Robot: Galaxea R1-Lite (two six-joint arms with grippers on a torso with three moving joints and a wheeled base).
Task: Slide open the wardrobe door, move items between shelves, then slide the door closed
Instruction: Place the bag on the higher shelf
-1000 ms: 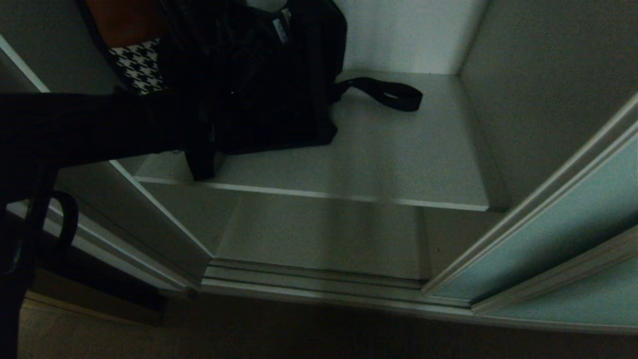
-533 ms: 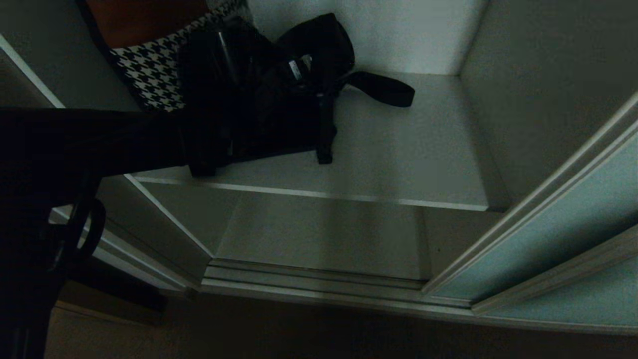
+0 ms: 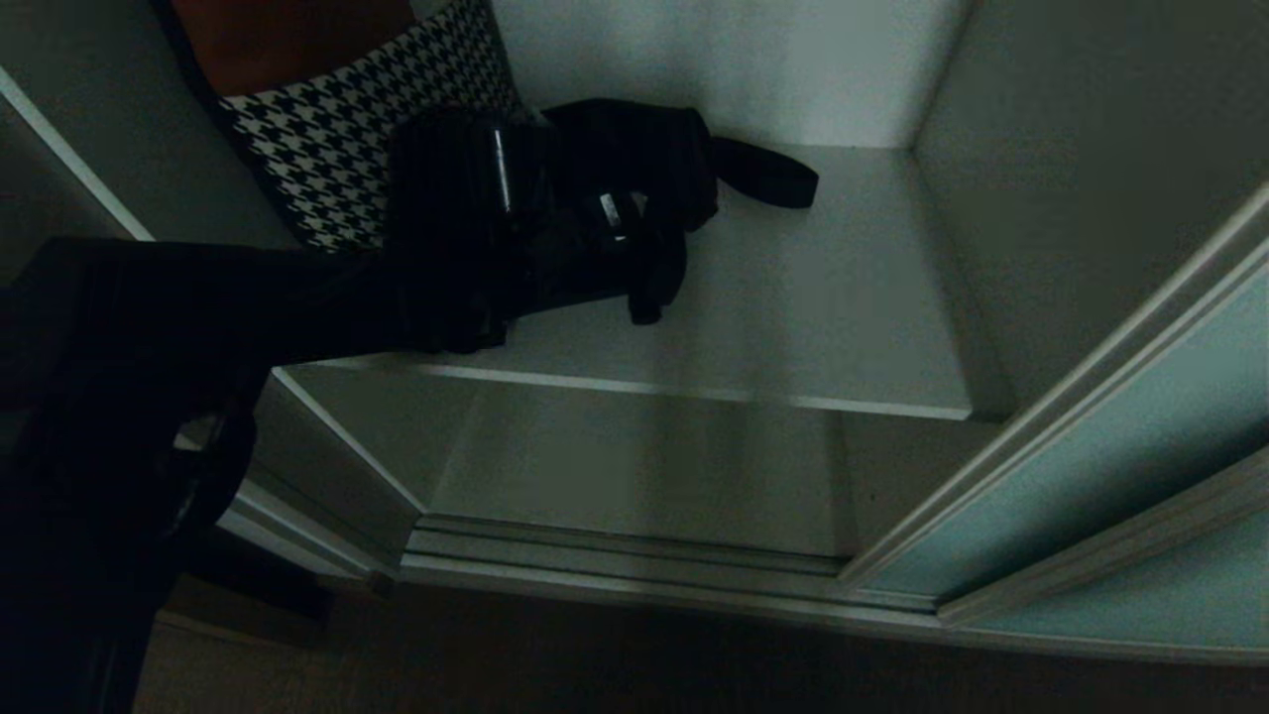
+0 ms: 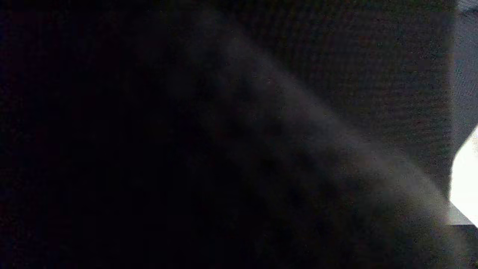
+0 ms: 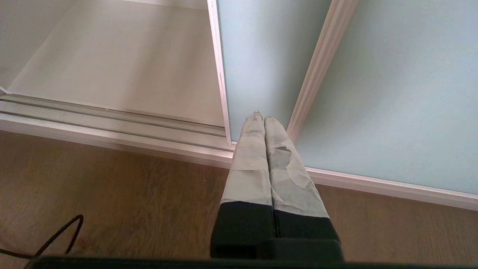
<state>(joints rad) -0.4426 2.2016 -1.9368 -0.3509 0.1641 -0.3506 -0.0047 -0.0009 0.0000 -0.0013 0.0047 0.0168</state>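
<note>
The floppy black bag (image 3: 634, 188) lies slumped at the back left of the upper white shelf (image 3: 813, 297), one strap (image 3: 768, 183) looping out to its right. My left gripper (image 3: 496, 218) reaches in from the left and sits against the bag's near side, dark against dark. The left wrist view shows almost only black fabric. The sliding wardrobe door (image 3: 1091, 466) stands slid to the right, leaving the compartment open. My right gripper (image 5: 260, 117) hangs shut and empty low in front of the door (image 5: 392, 93).
A houndstooth-patterned item (image 3: 367, 149) and an orange-brown one (image 3: 278, 40) stand behind the bag at the left wall. A lower shelf (image 3: 644, 466) and the door track (image 3: 615, 555) lie below. A black cable (image 5: 56, 235) trails on the wooden floor.
The bag has sunk from a tall shape into a low heap on the shelf. My left arm has dropped and pushed further right with it.
</note>
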